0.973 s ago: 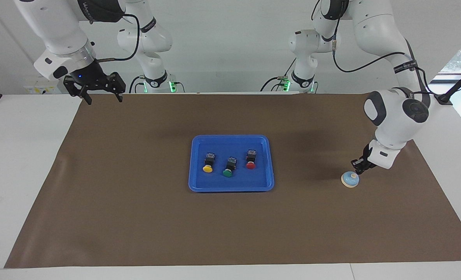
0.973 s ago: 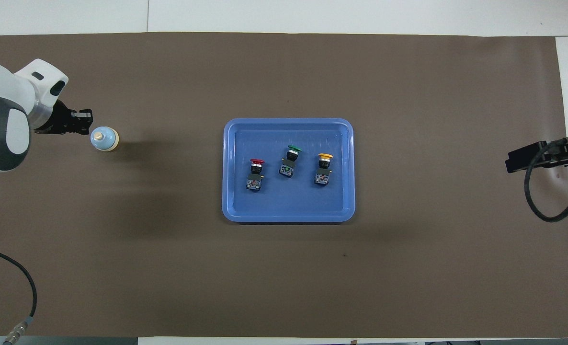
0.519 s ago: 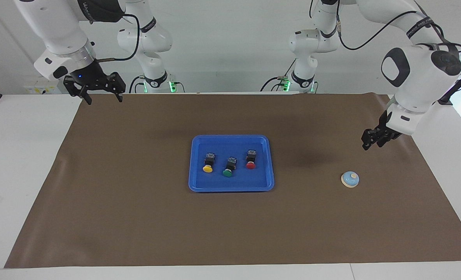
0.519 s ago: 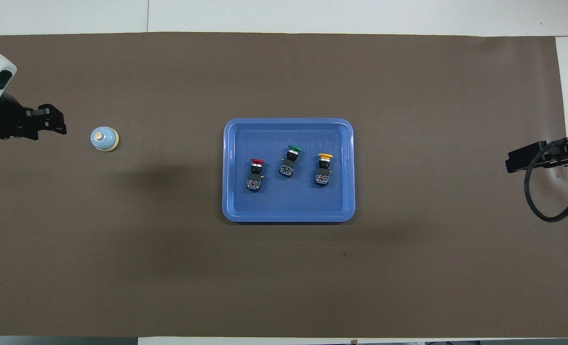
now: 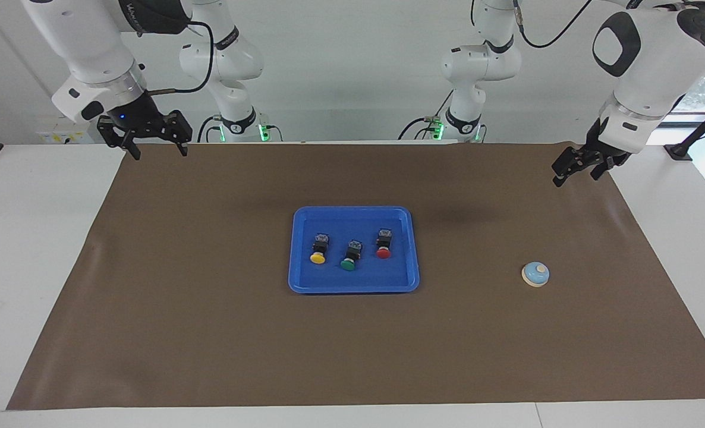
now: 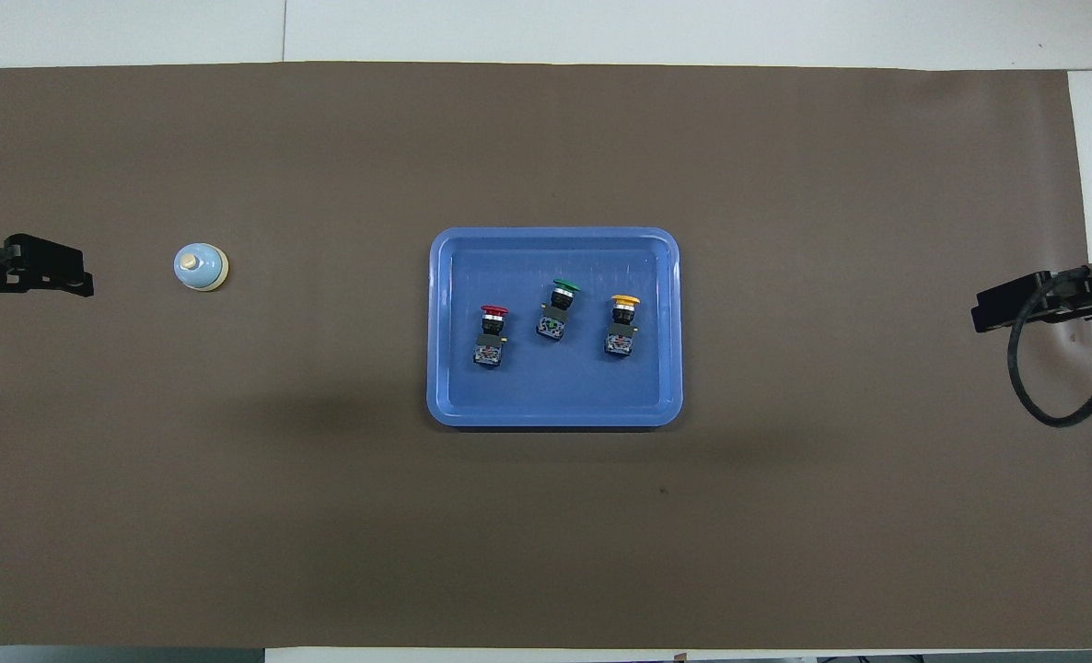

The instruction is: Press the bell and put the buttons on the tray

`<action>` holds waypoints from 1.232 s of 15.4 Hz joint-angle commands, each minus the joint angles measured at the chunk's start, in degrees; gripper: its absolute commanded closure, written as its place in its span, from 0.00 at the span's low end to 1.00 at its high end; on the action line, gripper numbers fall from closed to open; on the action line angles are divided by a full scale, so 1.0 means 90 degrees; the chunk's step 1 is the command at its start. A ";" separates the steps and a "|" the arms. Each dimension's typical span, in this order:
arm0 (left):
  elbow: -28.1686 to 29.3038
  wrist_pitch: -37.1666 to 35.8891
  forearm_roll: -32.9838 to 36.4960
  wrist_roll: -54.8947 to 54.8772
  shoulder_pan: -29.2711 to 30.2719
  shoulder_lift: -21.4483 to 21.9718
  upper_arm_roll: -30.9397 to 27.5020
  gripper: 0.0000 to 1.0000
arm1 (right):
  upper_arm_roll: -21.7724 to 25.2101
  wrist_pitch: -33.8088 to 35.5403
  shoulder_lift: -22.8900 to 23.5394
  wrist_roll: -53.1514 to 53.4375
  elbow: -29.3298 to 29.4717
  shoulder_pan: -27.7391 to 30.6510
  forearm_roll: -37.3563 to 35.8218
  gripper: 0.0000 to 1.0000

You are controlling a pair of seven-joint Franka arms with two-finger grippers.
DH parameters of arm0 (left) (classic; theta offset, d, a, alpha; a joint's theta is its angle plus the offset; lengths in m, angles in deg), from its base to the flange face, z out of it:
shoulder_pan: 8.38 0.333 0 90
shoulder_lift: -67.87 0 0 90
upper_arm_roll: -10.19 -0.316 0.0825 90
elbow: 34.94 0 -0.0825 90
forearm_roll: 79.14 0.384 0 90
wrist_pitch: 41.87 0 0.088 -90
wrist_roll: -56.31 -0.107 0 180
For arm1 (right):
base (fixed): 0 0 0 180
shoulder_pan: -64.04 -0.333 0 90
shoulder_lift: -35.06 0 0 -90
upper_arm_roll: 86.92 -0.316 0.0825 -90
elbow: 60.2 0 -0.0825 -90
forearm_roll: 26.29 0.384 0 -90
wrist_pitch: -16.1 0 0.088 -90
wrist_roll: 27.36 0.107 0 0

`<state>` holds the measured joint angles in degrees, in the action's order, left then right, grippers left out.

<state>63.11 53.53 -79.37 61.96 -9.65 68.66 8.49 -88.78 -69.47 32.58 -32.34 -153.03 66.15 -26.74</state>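
I am lifting my left end effector [image 5: 578,168], now released, toward one o'clock from the bell [image 5: 535,274]; three buttons [image 5: 351,252] are sitting in the tray [image 5: 305,285], task seemingly done.

three buttons, one red [image 5: 383,252], one green [image 5: 348,264], one yellow [image 5: 317,258], at the middle of the frame in the facing view. one tray [image 5: 355,286] around them. one bell [image 5: 535,274] at the right. one brown mat [image 5: 210,333]. two grippers, upper left [image 5: 158,152] and upper right [image 5: 575,176].
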 commanded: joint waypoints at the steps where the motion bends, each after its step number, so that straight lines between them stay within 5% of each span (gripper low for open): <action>1: 0.0093 -0.0239 0.0074 -0.0061 -0.0073 0.0069 -0.0045 0.00 | -0.0058 0.0026 -0.0125 -0.0083 -0.0115 0.0077 -0.0018 0.00; 19: 0.0102 -0.0083 0.0064 -0.0080 -0.0083 0.0079 -0.0055 0.00 | -0.0058 0.0026 -0.0125 -0.0083 -0.0115 0.0077 -0.0018 0.00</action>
<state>63.34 52.28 -79.37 61.76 -9.66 68.66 8.55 -88.78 -69.47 32.57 -32.34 -153.03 66.15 -26.74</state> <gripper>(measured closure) 0.000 0.000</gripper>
